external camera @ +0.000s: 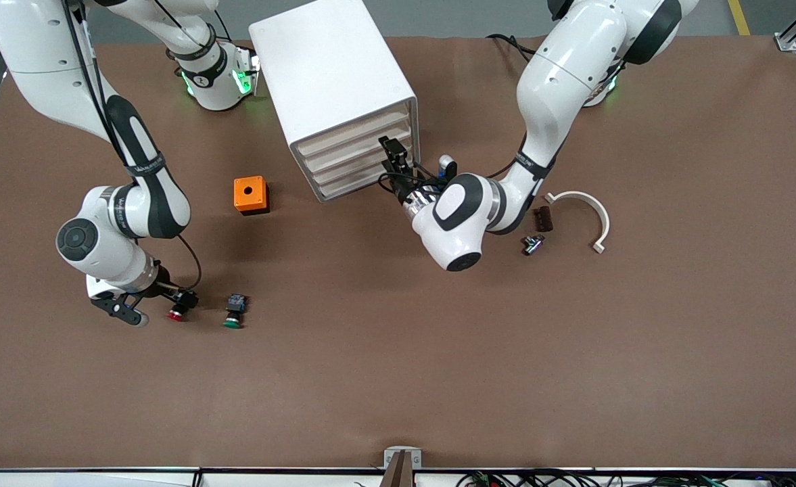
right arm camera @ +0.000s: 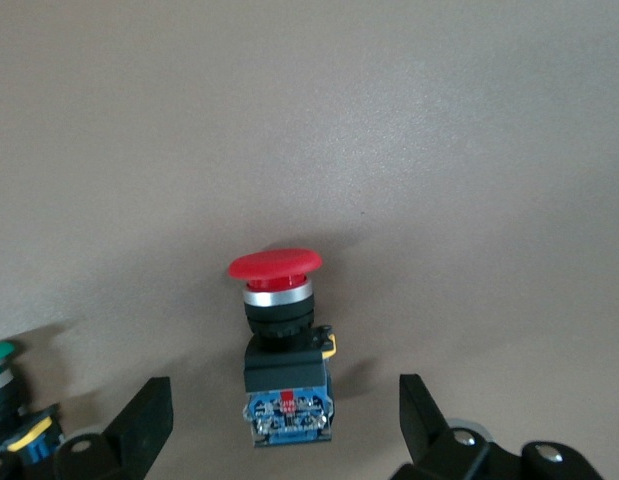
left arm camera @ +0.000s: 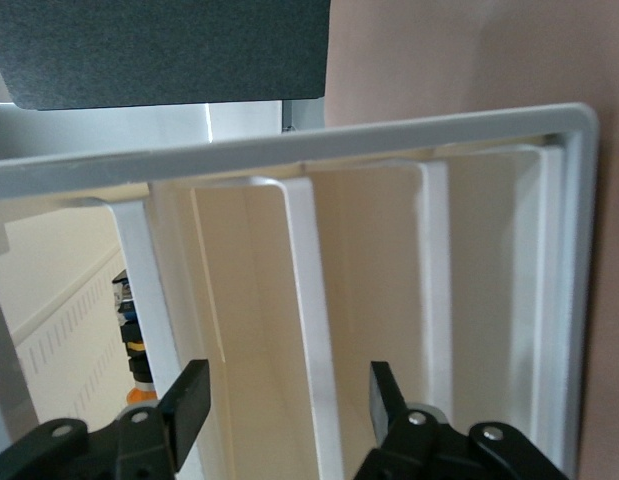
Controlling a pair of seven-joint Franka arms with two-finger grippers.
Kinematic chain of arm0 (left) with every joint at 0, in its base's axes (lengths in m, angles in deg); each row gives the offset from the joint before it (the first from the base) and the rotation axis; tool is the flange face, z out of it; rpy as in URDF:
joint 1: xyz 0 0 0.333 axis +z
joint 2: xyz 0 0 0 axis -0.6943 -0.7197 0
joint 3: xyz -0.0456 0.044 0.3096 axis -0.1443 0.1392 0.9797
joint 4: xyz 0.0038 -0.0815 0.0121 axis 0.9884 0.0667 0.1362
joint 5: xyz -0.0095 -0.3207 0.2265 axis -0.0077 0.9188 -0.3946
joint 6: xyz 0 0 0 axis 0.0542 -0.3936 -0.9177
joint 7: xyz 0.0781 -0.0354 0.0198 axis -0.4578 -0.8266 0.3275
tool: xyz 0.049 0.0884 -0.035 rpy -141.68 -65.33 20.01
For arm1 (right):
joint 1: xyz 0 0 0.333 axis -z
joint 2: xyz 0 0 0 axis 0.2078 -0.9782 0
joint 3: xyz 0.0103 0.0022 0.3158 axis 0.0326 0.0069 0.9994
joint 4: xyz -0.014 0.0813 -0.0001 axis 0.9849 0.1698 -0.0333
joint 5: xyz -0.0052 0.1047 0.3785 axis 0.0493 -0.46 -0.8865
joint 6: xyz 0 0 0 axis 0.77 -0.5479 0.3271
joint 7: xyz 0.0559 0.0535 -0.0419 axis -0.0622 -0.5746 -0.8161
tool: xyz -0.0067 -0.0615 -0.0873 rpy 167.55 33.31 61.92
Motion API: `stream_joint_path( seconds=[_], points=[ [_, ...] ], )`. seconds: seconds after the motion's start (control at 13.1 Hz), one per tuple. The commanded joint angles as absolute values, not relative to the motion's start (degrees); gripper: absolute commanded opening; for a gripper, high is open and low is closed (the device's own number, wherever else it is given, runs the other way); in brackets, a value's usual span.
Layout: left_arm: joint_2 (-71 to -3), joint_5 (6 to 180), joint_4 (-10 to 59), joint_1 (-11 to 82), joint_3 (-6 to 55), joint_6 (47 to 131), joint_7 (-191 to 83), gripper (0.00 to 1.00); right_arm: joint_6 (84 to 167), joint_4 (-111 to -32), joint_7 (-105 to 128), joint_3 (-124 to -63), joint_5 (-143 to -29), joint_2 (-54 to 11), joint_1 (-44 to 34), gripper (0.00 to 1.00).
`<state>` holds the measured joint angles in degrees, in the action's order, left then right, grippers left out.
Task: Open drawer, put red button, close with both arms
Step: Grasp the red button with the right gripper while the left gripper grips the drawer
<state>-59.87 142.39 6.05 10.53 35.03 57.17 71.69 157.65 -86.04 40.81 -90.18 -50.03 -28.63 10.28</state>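
Observation:
The red button (external camera: 176, 313) lies on its side on the brown table near the right arm's end. It has a red cap and a dark blue body (right arm camera: 281, 335). My right gripper (external camera: 161, 306) is low over it, open, with the button's body between its fingers (right arm camera: 147, 420) and nothing touching it (right arm camera: 284, 425). The white cabinet (external camera: 333, 74) stands at the middle back, with its stacked drawers (external camera: 354, 152) pushed in. My left gripper (external camera: 395, 159) is open at the drawer fronts. Its fingers (left arm camera: 189, 398) straddle a white drawer lip (left arm camera: 307, 330) without closing on it (left arm camera: 286, 400).
A green-capped button (external camera: 234, 312) lies beside the red one, also seen in the right wrist view (right arm camera: 4, 400). An orange box with a round hole (external camera: 250, 195) sits next to the cabinet. A white curved piece (external camera: 593, 201), a dark block (external camera: 542, 218) and a small metal part (external camera: 533, 243) lie by the left arm.

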Motion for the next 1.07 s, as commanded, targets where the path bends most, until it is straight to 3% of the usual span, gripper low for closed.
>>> stream_joint_path(
  seconds=[0.0, 0.08, 0.15, 0.31, 0.38, 0.46, 0.61, 0.69, 0.77, 0.99],
  points=[
    [-61.3, 144.1, 4.8, 8.6, 35.5, 57.3, 72.7, 0.64, 160.4, -85.7, 41.8, -90.2, -50.3, -31.0, 10.8, 1.00],
    [-61.4, 144.3, 4.8, 7.9, 35.5, 57.7, 72.7, 0.64, 160.5, -85.7, 41.8, -90.2, -50.3, -31.2, 10.7, 0.98],
    [-61.4, 144.2, 4.8, 7.8, 35.5, 57.7, 72.7, 0.64, 160.4, -85.7, 41.8, -90.2, -50.3, -31.2, 10.5, 0.82],
    [-61.8, 144.1, 4.9, 7.7, 35.5, 57.9, 72.4, 0.64, 160.3, -85.8, 41.8, -90.2, -50.3, -31.3, 10.2, 0.37],
    [-62.5, 144.1, 4.9, 7.1, 35.5, 58.8, 72.6, 0.64, 160.0, -85.8, 41.8, -90.2, -50.3, -31.3, 10.1, 0.03],
    [-62.5, 144.0, 4.9, 6.2, 35.6, 59.6, 72.7, 0.63, 159.8, -85.8, 41.8, -90.2, -50.3, -31.2, 10.1, 0.00],
    [-62.5, 144.0, 4.9, 6.2, 35.8, 59.6, 72.6, 0.19, 157.9, -85.6, 41.8, -90.2, -50.2, -30.6, 10.1, 0.00],
    [-62.5, 143.8, 4.8, 6.3, 35.9, 59.7, 72.6, 0.06, 155.7, -85.3, 41.8, -90.2, -50.2, -30.0, 10.0, 0.00],
    [-62.5, 143.9, 4.8, 6.4, 36.1, 59.7, 72.6, 0.00, 153.8, -85.1, 41.8, -90.2, -50.2, -28.9, 9.9, 0.00],
    [-61.7, 143.5, 4.6, 9.4, 36.2, 59.5, 72.3, 0.00, 147.4, -84.7, 42.0, -90.1, -50.3, -24.4, 9.7, 0.00]
  ],
)
